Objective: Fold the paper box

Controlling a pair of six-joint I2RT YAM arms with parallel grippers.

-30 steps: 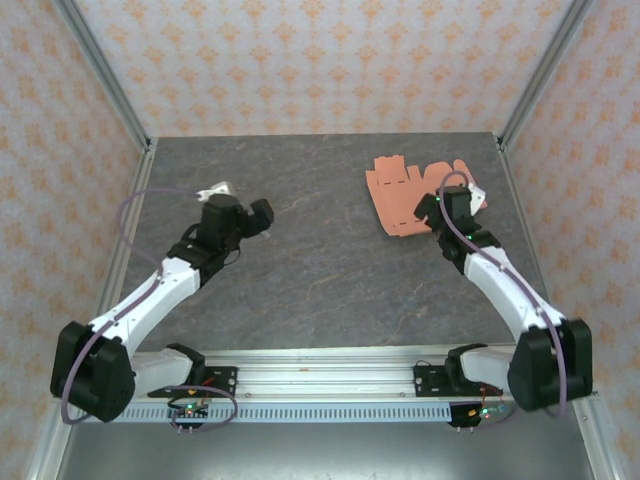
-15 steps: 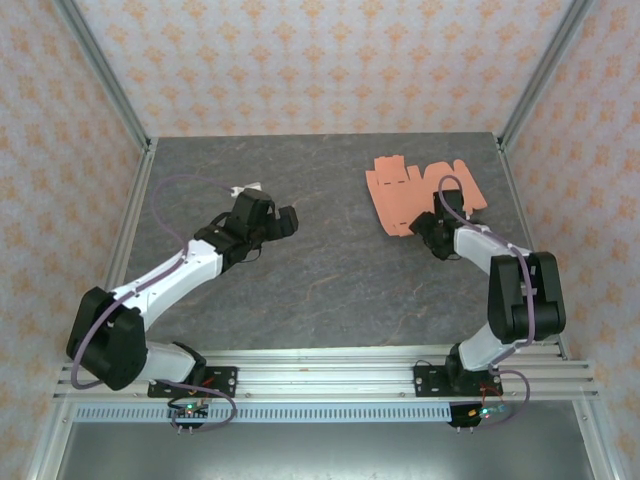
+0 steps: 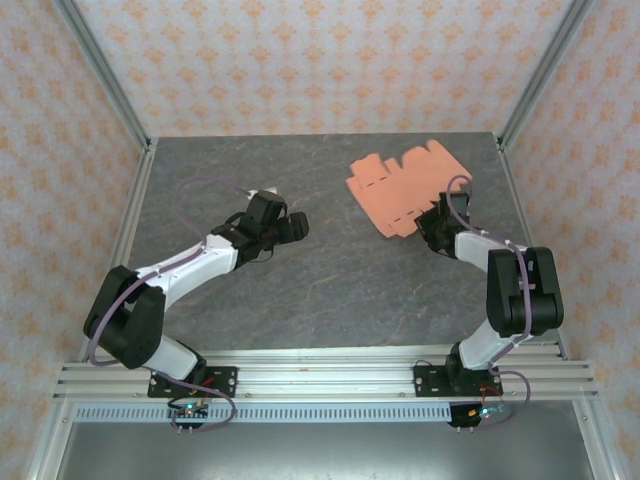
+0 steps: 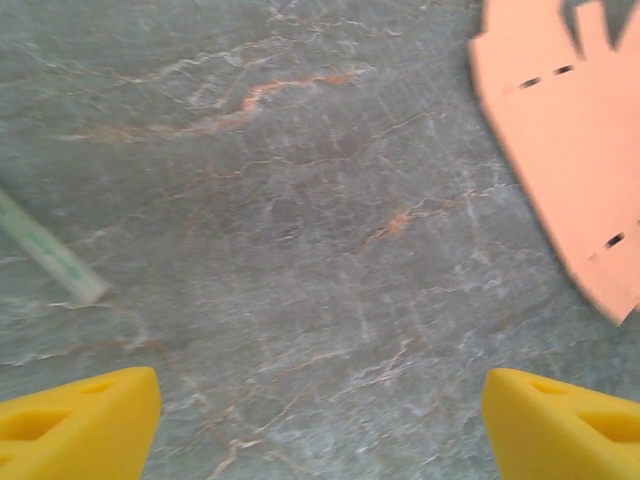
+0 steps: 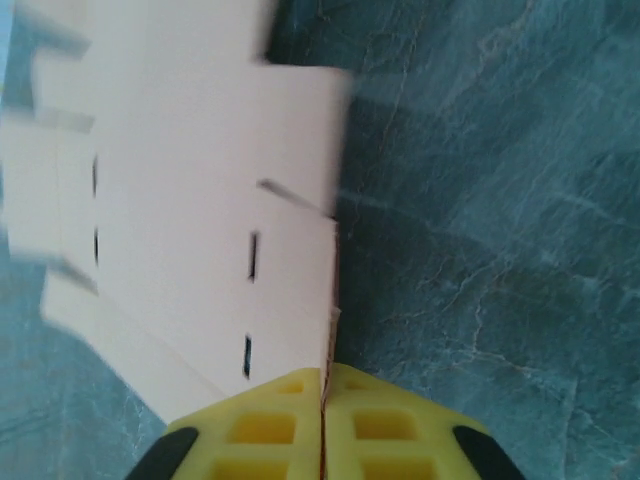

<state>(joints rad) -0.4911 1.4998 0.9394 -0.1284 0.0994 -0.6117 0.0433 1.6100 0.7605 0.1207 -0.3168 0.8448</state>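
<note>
- Patterned cream-and-orange walls (image 3: 320, 60) are seen around a dark grey, veined tabletop (image 3: 300, 290), framed by metal posts.
- The paper box (image 3: 400, 185) is laid out as a flat salmon-orange cut-out sheet, with flaps and notches, on the far right part of the tabletop.
- The near right edge of the sheet is pinched by the right jaws; in the right wrist view the yellow fingers (image 5: 265, 425) are pressed together with the paper edge (image 5: 190, 230) caught between them.
- The right arm (image 3: 500, 270) is bent sharply back from its base toward the sheet.
- The left arm (image 3: 190, 265) is stretched toward the middle of the tabletop, well apart from the sheet.
- The left jaws are spread wide, and nothing is held; in the left wrist view bare stone lies between the yellow fingers (image 4: 80, 420), and a corner of the sheet (image 4: 570, 150) is seen at the upper right.
</note>
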